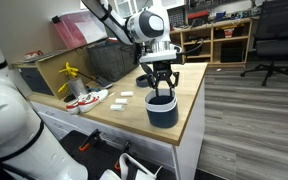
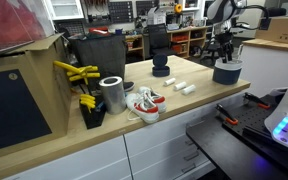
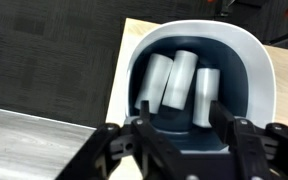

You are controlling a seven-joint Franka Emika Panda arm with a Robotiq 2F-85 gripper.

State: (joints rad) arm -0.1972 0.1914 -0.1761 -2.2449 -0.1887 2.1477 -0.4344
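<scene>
My gripper (image 1: 160, 88) hangs just above a dark blue cup (image 1: 162, 109) with a white rim that stands near the table's corner. It also shows in an exterior view (image 2: 225, 60) over the cup (image 2: 227, 71). In the wrist view the fingers (image 3: 176, 110) are spread wide over the cup's mouth (image 3: 246, 50) and hold nothing. Three white cylinders (image 3: 179, 80) lie inside the cup.
On the wooden table (image 1: 189, 95) lie small white pieces (image 1: 125, 96) and a pair of red and white shoes (image 2: 144, 104). A metal can (image 2: 112, 94), yellow tools (image 2: 79, 72) and a dark round thing (image 2: 161, 69) also stand there. An office chair (image 1: 272, 40) is behind.
</scene>
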